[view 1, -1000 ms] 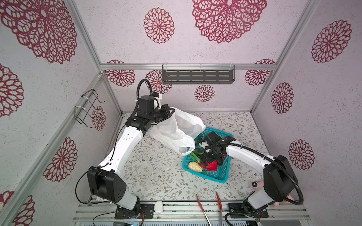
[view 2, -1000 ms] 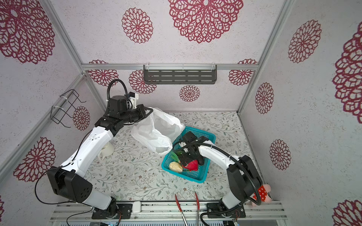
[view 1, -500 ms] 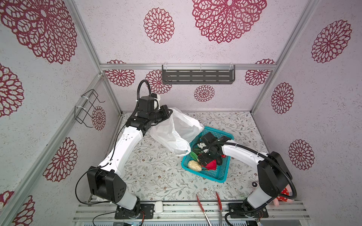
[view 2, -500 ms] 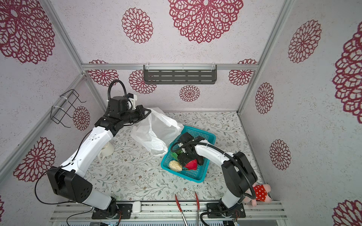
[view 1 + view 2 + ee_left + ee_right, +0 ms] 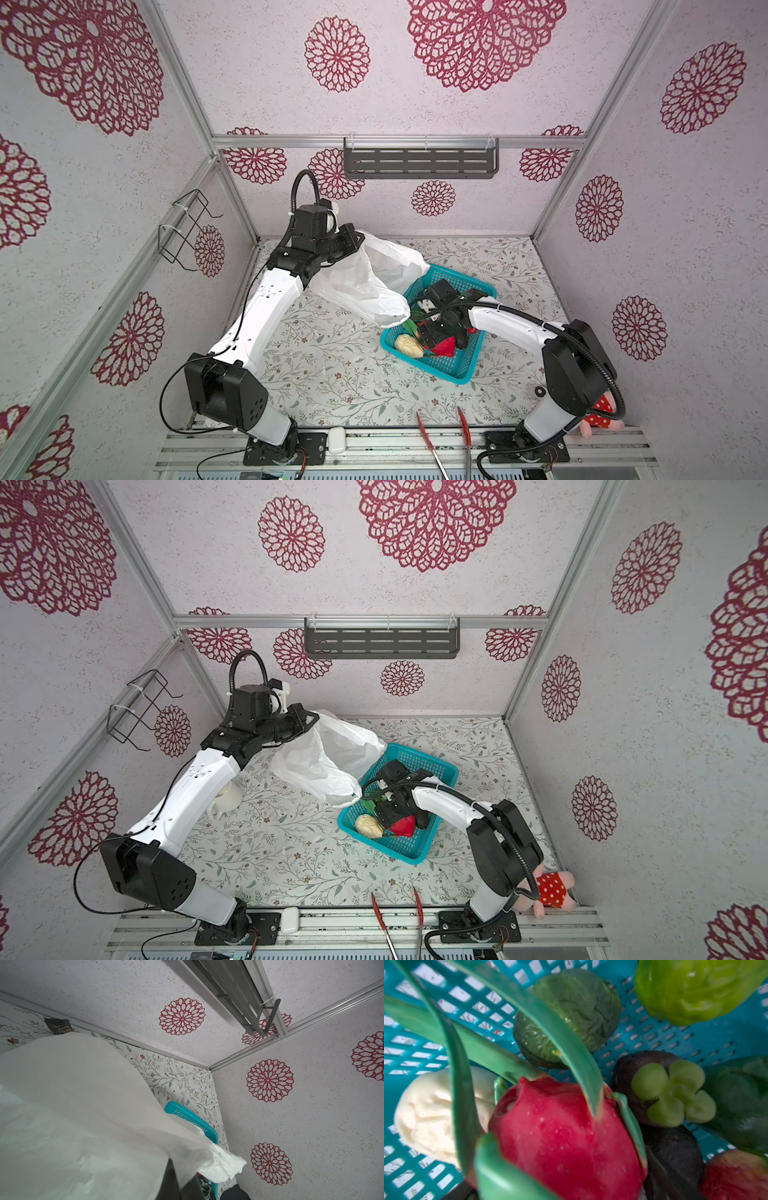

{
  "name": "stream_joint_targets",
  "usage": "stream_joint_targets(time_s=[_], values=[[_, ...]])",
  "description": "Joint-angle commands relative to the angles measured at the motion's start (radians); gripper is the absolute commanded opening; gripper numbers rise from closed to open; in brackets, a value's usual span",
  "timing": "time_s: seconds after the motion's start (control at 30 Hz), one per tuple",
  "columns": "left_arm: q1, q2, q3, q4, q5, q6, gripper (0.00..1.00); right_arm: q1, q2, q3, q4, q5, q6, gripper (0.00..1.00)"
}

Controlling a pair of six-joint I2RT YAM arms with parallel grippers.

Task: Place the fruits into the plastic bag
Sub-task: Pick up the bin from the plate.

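Note:
My left gripper (image 5: 353, 243) (image 5: 307, 719) is shut on the rim of the translucent white plastic bag (image 5: 365, 282) (image 5: 83, 1115), holding it up at the back left. The bag's lower end droops over a corner of the teal basket (image 5: 457, 374) (image 5: 675, 1039). Down in the basket, my right gripper (image 5: 434, 338) (image 5: 390, 814) sits on the red-pink dragon fruit (image 5: 446, 347) (image 5: 560, 1136). That fruit fills the space at the jaws and partly hides the fingers. Beside it lie the pale yellow fruit (image 5: 407, 345) (image 5: 425, 1113), a green round one (image 5: 571, 1012), a small dark one with a green calyx (image 5: 670, 1093) and the dark avocado (image 5: 675, 1157).
A white mug (image 5: 224, 800) stands under my left arm. Red tongs (image 5: 432, 440) lie at the front edge. A pink plush toy (image 5: 548, 889) sits by the right arm's base. A grey shelf (image 5: 419, 158) hangs on the back wall and a wire rack (image 5: 187, 232) on the left wall.
My right gripper has moved toward the near-left part of the basket and come down on the dragon fruit. The left gripper has kept hold of the bag with hardly any movement.

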Motion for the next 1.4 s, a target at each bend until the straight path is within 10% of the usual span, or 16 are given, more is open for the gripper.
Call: stream_joint_targets(time_s=[0.0,0.47,0.77,0.97,1.17,1.37], values=[[-0.005,-0.01,0.037,0.01,-0.012,-0.029,0.0,-0.011,-0.029,-0.022,0.12,-0.081,0.028,0.32],[0.004,0.05,0.09,-0.04,-0.002,-0.146,0.0,-0.181,-0.31,-0.045,0.145,-0.329,0.056,0.16],[0.005,0.053,0.078,-0.008,-0.017,-0.17,0.0,-0.157,-0.233,-0.094,0.214,-0.301,0.103,0.19],[0.004,0.037,0.068,-0.015,-0.03,-0.17,0.0,-0.088,-0.096,-0.073,0.141,-0.205,0.074,0.29],[0.004,0.018,0.049,-0.016,-0.046,-0.158,0.0,-0.067,-0.03,-0.084,0.096,-0.132,0.096,0.77],[0.004,0.021,0.052,-0.016,-0.041,-0.15,0.0,-0.044,0.051,-0.045,0.063,-0.068,0.103,0.89]])
